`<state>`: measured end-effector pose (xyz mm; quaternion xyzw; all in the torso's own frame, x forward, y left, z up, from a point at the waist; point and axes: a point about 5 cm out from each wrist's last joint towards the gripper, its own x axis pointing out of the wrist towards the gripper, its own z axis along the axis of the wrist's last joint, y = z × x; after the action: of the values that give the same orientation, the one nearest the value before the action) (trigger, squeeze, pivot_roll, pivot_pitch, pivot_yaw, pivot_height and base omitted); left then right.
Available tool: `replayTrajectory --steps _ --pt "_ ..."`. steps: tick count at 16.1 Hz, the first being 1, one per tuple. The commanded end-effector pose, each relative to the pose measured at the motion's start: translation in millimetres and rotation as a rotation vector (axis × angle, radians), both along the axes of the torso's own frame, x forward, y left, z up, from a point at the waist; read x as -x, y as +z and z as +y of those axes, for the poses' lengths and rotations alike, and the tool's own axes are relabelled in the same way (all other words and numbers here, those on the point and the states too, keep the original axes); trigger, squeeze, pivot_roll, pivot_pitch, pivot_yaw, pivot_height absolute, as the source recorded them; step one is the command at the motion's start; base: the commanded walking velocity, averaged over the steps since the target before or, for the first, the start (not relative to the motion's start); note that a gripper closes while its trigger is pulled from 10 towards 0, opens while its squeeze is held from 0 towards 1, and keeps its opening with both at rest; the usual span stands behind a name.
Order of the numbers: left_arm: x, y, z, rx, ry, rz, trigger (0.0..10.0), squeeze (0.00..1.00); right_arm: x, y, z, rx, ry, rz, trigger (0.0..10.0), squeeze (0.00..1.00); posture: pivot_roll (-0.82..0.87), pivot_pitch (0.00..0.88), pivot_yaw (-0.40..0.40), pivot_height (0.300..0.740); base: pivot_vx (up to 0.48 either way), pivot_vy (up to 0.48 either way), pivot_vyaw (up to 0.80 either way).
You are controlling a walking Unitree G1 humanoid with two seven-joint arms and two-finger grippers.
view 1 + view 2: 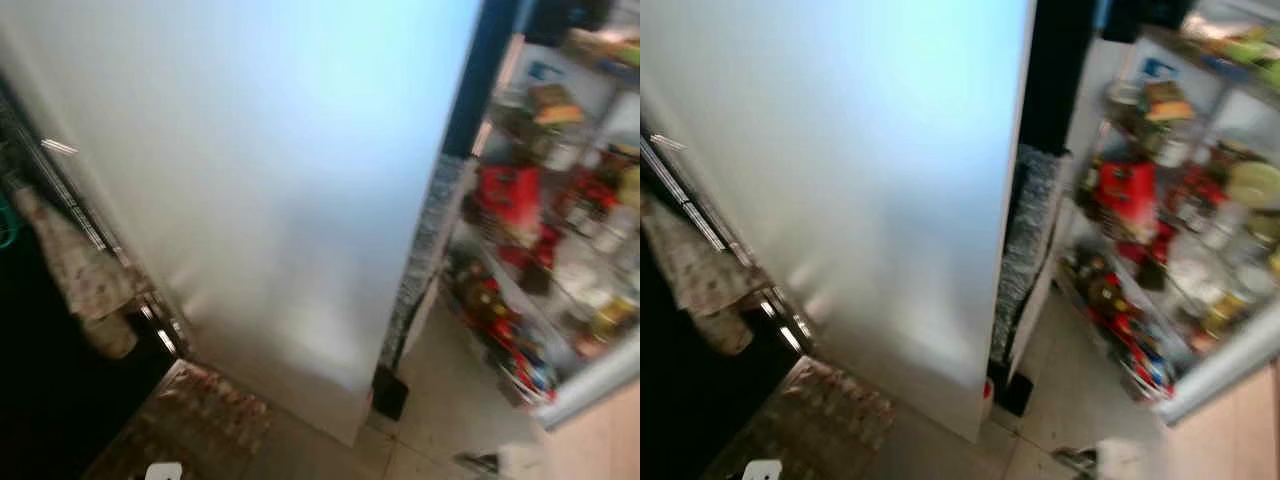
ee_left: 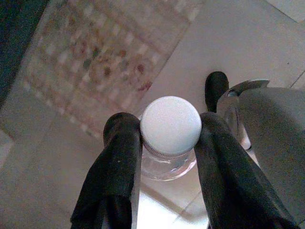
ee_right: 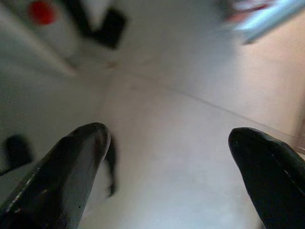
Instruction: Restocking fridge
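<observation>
Blurry head views. Patterned rug [image 1: 205, 410] w/ reddish motifs lies lower left on pale tile floor [image 1: 440, 400]. Faded floral towel [image 1: 85, 270] hangs on a chrome bar [image 1: 75, 205] at left edge, over a dark appliance front [image 1: 50, 400]. Small white tag-like obj [image 1: 163, 470] at bottom edge, type unclear. Light wood panel [image 1: 600, 440] in lower right corner. Small black block [image 1: 390, 392] sits on floor, lower center.

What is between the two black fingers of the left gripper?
In the left wrist view, a clear bottle with a white cap sits between the fingers of the left gripper, touched by both, above the patterned rug and tiled floor.
</observation>
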<state>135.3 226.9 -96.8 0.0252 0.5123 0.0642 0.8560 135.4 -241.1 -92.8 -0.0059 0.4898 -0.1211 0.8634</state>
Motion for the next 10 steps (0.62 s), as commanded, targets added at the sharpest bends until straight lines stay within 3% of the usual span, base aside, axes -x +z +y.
replayTrajectory --steps 1,7,10 --pt "6.3 -2 0.5 0.000 -0.001 0.026 10.0 0.00 -1.1 3 -9.0 0.013 -0.007 -0.017 10.0 0.00 -0.08 0.000 0.036 0.740 0.000 0.000 0.00" --pt "5.8 -4 -7.6 0.023 0.017 0.021 10.0 0.00 9.5 3 -20.3 0.034 -0.012 0.016 10.0 0.00 -0.06 0.000 0.005 0.740 0.000 0.000 0.00" --pt "4.0 -3 -5.6 0.023 0.035 0.012 10.0 0.00 5.8 5 -21.9 0.052 -0.005 0.008 10.0 0.00 -0.06 0.000 0.000 0.740 0.000 0.000 0.69"
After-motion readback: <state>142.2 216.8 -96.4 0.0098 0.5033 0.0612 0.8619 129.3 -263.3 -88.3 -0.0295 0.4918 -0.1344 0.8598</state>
